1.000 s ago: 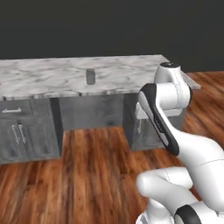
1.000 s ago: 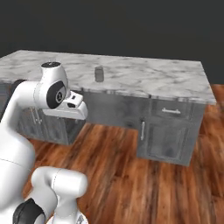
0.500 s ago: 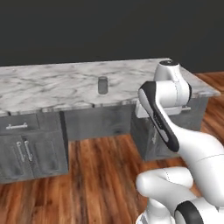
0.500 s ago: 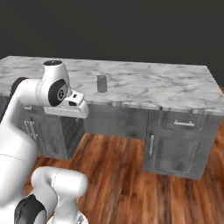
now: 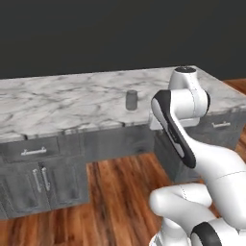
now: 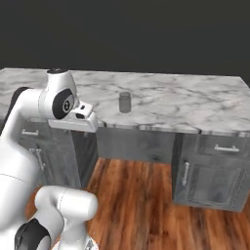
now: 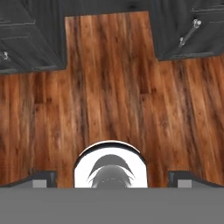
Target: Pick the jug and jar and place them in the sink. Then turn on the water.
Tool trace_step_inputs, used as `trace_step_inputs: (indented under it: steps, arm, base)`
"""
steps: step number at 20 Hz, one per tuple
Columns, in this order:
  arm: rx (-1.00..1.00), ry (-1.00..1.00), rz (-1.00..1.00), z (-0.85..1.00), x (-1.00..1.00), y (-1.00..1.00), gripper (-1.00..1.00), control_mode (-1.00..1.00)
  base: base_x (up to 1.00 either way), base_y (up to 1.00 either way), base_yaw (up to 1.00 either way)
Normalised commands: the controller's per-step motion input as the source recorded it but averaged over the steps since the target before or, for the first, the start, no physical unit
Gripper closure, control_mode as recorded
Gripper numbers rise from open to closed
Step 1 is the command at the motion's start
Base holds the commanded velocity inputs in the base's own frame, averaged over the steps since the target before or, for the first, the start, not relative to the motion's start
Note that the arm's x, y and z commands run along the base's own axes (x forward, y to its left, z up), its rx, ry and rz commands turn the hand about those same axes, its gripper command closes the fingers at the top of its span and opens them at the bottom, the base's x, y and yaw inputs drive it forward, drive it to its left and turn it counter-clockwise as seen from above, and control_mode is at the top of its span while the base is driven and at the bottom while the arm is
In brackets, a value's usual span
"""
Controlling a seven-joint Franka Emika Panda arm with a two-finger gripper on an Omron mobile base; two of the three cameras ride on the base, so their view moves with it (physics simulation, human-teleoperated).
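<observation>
I see the jar on the surface; my fingers are wide open (holding nothing), so nothing is placed yet.

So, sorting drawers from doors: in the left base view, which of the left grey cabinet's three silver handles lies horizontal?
The top silver bar handle, on the drawer; the two door handles below stand upright.

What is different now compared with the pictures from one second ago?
The whole picture shifted, so the base drove and the cameras moved with it: the marble counter and the jar now look nearer and more central. Nothing was gripped or released. The jar stays upright on the counter, and the end effector stays open, facing the wooden floor.
</observation>
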Motion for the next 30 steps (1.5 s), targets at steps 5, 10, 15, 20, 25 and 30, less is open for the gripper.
trace_step_inputs:
  steps: [5, 10, 15, 20, 25, 30]
  arm:
    - [0.0, 0.0, 0.0, 0.0, 0.0, 0.0, -1.0, 1.0]
    - [0.0, 0.0, 0.0, 0.0, 0.0, 0.0, -1.0, 1.0]
    - [0.0, 0.0, 0.0, 0.0, 0.0, 0.0, -1.0, 1.0]
    - [0.0, 0.0, 0.0, 0.0, 0.0, 0.0, -1.0, 1.0]
    - [0.0, 0.0, 0.0, 0.0, 0.0, 0.0, -1.0, 1.0]
    - [0.0, 0.0, 0.0, 0.0, 0.0, 0.0, -1.0, 1.0]
  base:
    - [0.82, 0.01, -0.02]
    - [0.76, -0.33, 0.0]
    - [0.61, -0.56, 0.0]
    - [0.53, -0.48, 0.0]
    - [0.56, -0.11, 0.0]
    - [0.54, -0.05, 0.0]
